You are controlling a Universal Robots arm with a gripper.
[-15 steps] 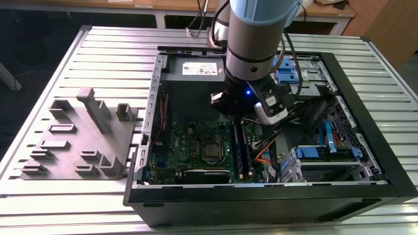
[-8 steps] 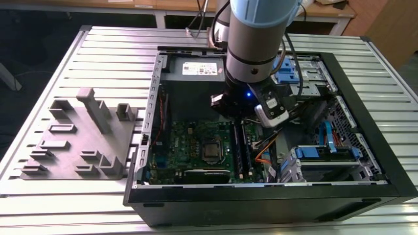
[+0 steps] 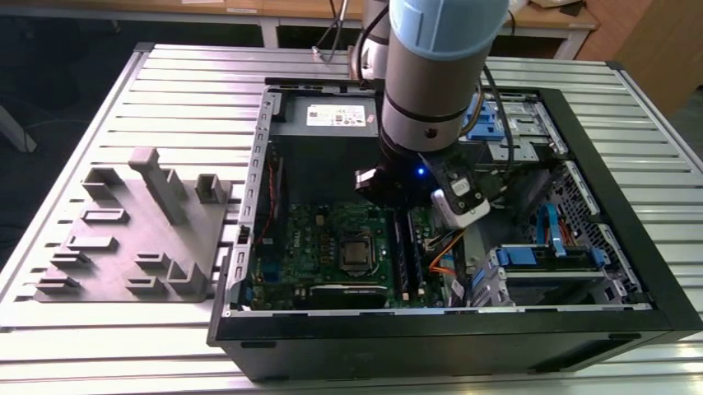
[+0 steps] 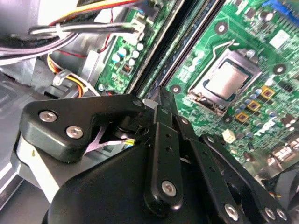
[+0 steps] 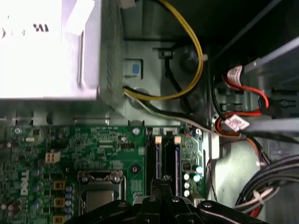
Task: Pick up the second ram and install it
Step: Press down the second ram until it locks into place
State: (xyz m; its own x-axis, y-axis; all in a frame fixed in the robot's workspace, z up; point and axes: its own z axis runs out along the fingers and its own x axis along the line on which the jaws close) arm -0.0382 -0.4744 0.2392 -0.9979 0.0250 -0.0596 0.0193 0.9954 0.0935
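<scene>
A robot gripper [image 5: 164, 183], pressed together on nothing, hangs over the black memory sockets [image 3: 404, 257], right of the motherboard's [image 3: 313, 247] processor socket [image 3: 356, 255].

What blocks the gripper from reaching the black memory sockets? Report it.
Probably nothing: the gripper hangs directly over the memory sockets on the motherboard; the yellow cable runs clear of them.

The gripper shows below the arm in the exterior view's centre; the power supply [image 5: 51, 51] is cut off upper left. The ram sockets' [image 5: 166, 158] lower ends vanish behind black linkage.
</scene>
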